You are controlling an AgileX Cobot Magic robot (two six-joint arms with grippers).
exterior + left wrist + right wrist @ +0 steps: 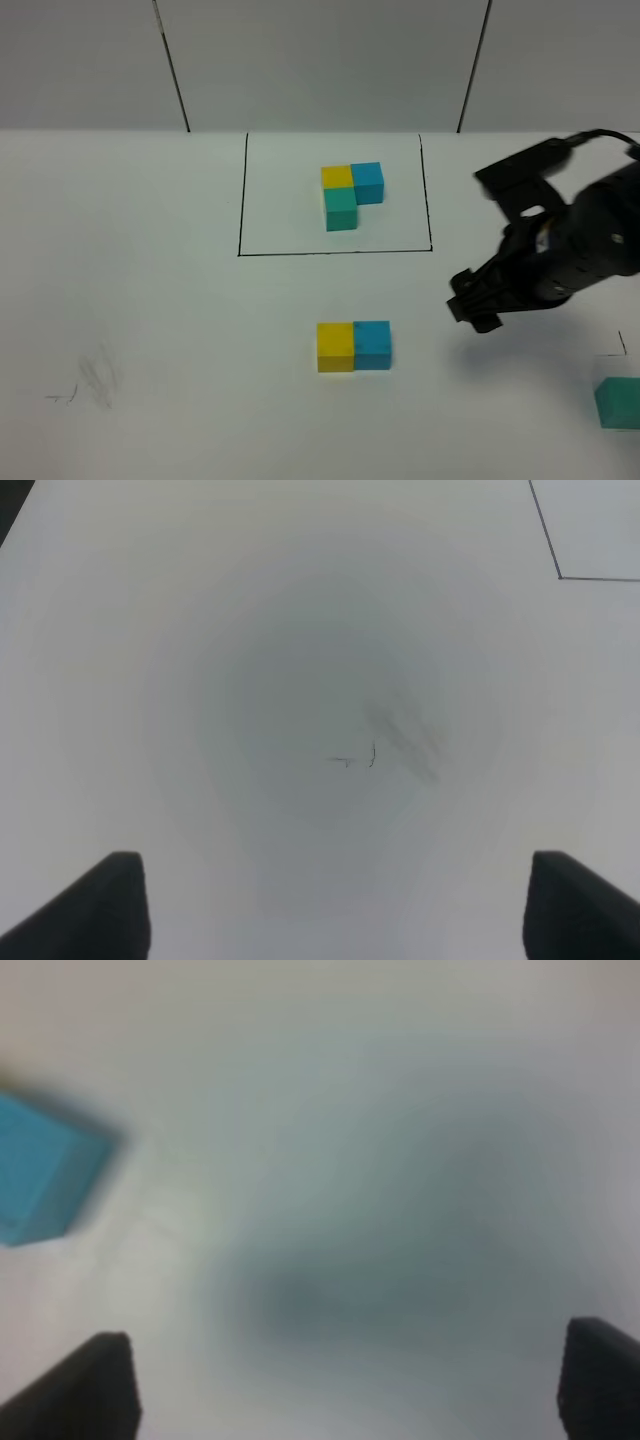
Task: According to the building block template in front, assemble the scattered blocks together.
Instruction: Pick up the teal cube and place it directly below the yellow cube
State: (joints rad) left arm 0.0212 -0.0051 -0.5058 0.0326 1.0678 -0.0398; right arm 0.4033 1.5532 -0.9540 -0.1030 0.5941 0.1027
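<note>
Although the yellow block (335, 346) and blue block (372, 344) are joined, the teal-green block (620, 402) is left well apart, unplaced; left tool (335, 910) and right tool (345, 1380) are shown open, empty.

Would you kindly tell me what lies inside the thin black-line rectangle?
A yellow cube, a blue cube and a teal-green cube, touching in an L. Nothing covers them; only their undersides are hidden.
</note>
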